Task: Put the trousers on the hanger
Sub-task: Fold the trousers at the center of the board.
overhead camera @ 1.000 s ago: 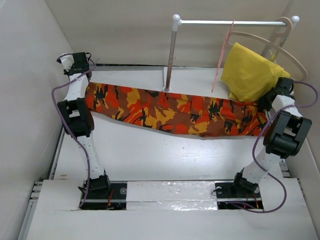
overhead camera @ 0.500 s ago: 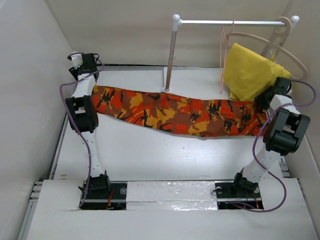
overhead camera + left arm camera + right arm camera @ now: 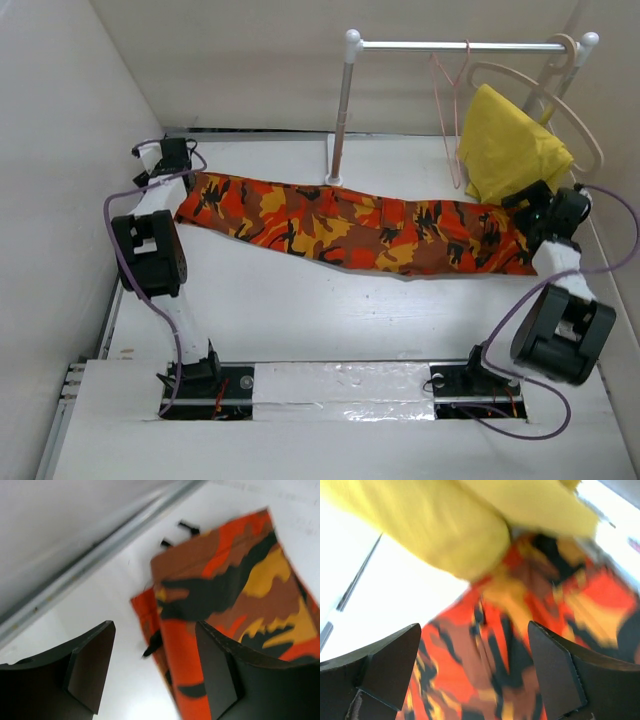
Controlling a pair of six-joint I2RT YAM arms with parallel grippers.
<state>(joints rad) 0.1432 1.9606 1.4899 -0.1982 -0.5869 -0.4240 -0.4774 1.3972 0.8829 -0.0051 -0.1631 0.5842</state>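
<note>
White table (image 3: 300,320), trousers (image 3: 350,225) lying flat across the back of it, so nothing's really done yet. Pink hanger (image 3: 454,130) hangs bare on the rail (image 3: 420,45). Left gripper (image 3: 155,670) and right gripper (image 3: 475,670) both have their jaws apart, holding nothing, one over each end.

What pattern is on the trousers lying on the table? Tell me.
The trousers are camouflage: orange, red, yellow, brown and black. The top view shows it best.

trousers (image 3: 350,228) flat on table (image 3: 300,310), hanger (image 3: 450,125) behind
</note>
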